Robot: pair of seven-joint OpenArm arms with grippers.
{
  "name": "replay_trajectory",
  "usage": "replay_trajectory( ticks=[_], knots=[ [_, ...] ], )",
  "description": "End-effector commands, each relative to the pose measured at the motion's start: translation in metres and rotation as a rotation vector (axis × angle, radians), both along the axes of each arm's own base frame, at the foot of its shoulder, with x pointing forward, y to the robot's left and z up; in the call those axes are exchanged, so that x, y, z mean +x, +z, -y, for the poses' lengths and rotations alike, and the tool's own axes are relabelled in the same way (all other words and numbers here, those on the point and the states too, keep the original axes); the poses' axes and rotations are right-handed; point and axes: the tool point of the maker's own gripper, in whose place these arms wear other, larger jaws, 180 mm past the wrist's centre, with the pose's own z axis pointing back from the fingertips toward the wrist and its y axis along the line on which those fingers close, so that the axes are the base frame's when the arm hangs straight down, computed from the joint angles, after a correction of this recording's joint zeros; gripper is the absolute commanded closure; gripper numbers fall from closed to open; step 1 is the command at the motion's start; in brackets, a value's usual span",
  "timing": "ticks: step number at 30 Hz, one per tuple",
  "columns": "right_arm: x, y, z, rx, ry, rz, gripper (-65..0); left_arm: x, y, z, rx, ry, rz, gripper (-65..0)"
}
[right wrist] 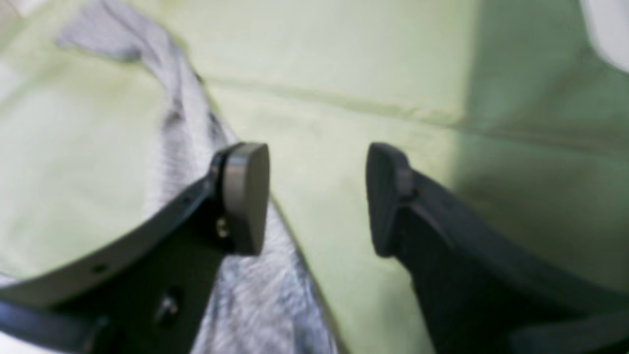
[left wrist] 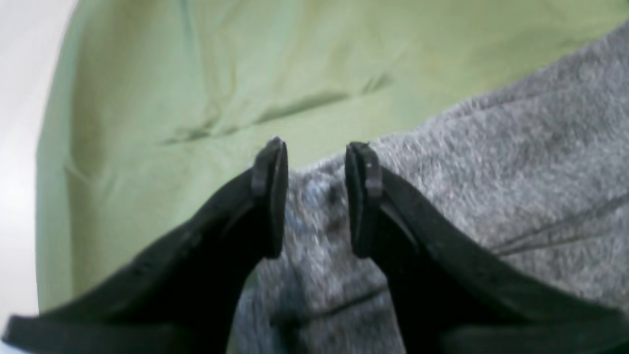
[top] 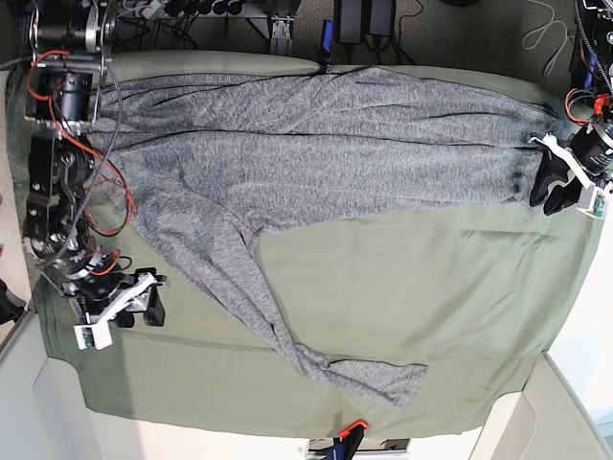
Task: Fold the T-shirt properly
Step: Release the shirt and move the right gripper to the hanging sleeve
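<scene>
On my screen's left, my right gripper (top: 151, 311) hangs with fingers wide apart, holding nothing. The T-shirt (top: 316, 153) lies spread along the far side of the green cloth (top: 412, 287). At its right end, my left gripper (top: 554, 192) stands half open, empty.

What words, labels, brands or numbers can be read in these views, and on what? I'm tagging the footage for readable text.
None can be read.
T-shirt: plain flecked grey knit, no print or tag showing.
Table cloth: plain green, unmarked.
Left gripper and right gripper: bare dark pads, no markings.
Equipment along the base view's top edge: too small to tell.
</scene>
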Motion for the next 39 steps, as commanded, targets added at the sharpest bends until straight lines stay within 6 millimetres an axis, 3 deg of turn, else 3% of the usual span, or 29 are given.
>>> replay_trajectory(
  ticks=[1,4,7,17,19,23,24,28,33,39],
  knots=[
    [0.015,0.009,-0.007,0.002,0.009,0.028,-31.7,0.007,0.016,-0.003,0.009,-0.008,0.041,-22.9],
    [0.022,-0.026,-0.038,0.001,0.054,-0.072,-31.7,0.006,0.015,-0.003,0.008,-0.008,0.036,-22.9],
    [0.019,-0.046,-0.064,0.03,0.079,-0.137,-31.7,0.008,0.019,0.0,-0.034,-0.003,0.055,-22.9],
    [0.01,-0.05,-0.108,0.066,0.15,-0.147,-31.6,0.007,0.018,0.001,-0.049,0.0,0.048,-22.9],
    [0.009,-0.049,-0.115,0.072,0.159,-0.147,-25.6,0.008,0.019,0.001,-0.051,0.0,0.05,-22.9],
    [0.008,-0.05,-0.127,0.054,0.179,-0.145,-2.9,0.01,0.024,0.003,-0.086,0.003,0.074,-22.9],
    [0.007,-0.049,-0.131,0.06,0.185,-0.144,0.0,0.011,0.025,0.004,-0.097,0.004,0.078,-22.9],
    [0.0,-0.044,-0.147,0.079,0.259,-0.134,0.0,0.011,0.027,0.005,-0.109,0.005,0.083,-22.9],
    [-0.016,-0.017,-0.163,0.13,0.314,-0.073,0.0,0.011,0.026,0.005,-0.107,0.005,0.079,-22.9],
    [-0.061,0.015,-0.168,0.168,0.353,0.007,0.0,0.012,0.031,0.009,-0.099,-0.011,0.085,-22.8]
  ],
)
